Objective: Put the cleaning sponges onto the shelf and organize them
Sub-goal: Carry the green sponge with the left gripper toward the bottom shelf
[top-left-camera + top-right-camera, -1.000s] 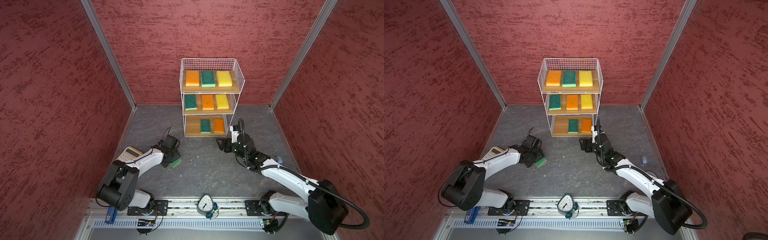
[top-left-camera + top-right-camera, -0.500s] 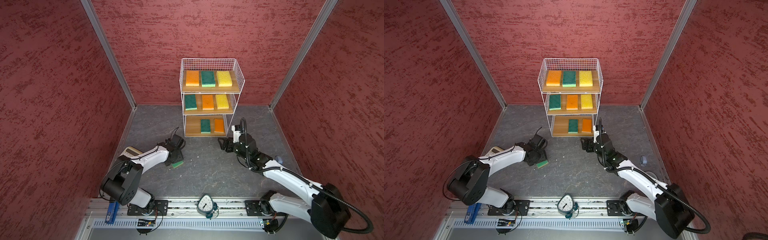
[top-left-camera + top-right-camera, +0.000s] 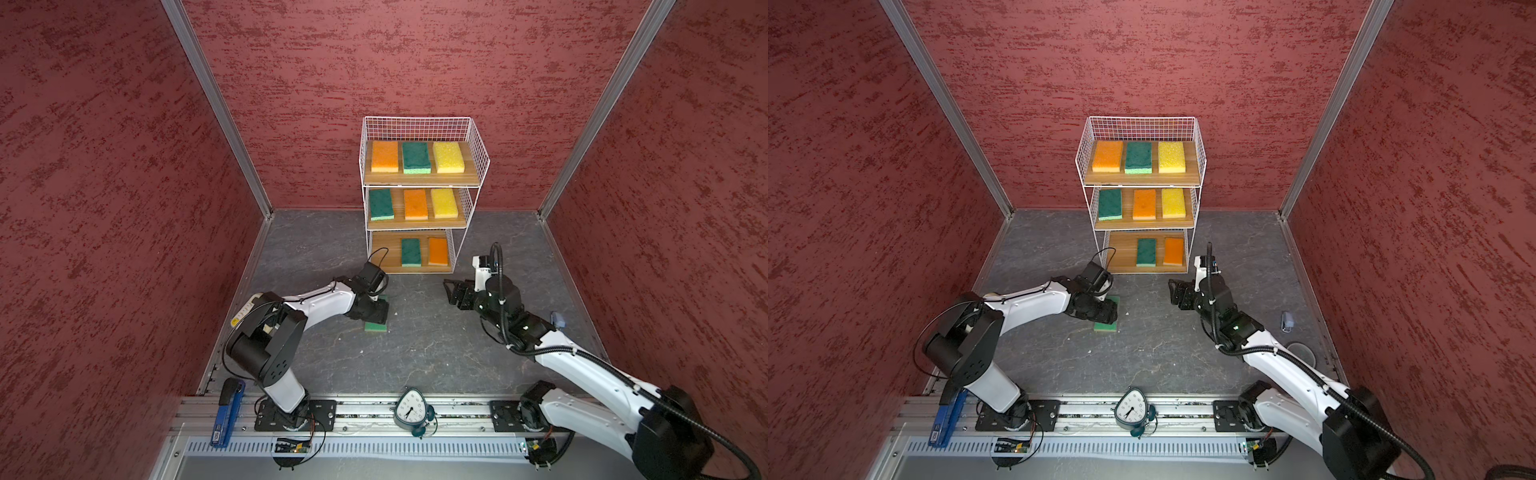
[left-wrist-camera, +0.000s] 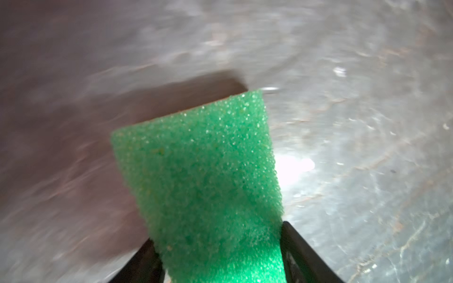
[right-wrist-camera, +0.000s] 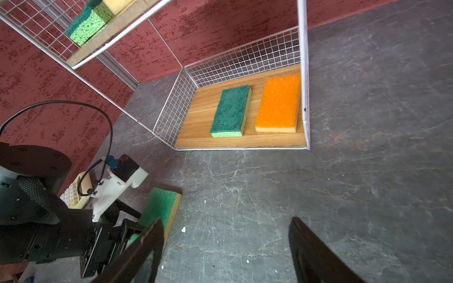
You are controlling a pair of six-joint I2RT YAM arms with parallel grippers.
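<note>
Fingers (image 4: 301, 252) of the left gripper (image 4: 219, 237) pinch a green sponge (image 4: 196, 159) near the shelf (image 3: 480, 153); right gripper (image 5: 226, 220) gapes wide, facing its bottom tier (image 5: 196, 127).

Faint hour numerals on the white dial of the clock (image 3: 409, 409), no other legible text.

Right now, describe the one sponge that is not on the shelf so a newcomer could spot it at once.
Start at the white wire shelf against the back wall, then drop to the dark floor just in front of its bottom board, on the left arm's side. There the left gripper clamps a green sponge between its fingers. It is the only sponge off the boards.
</note>
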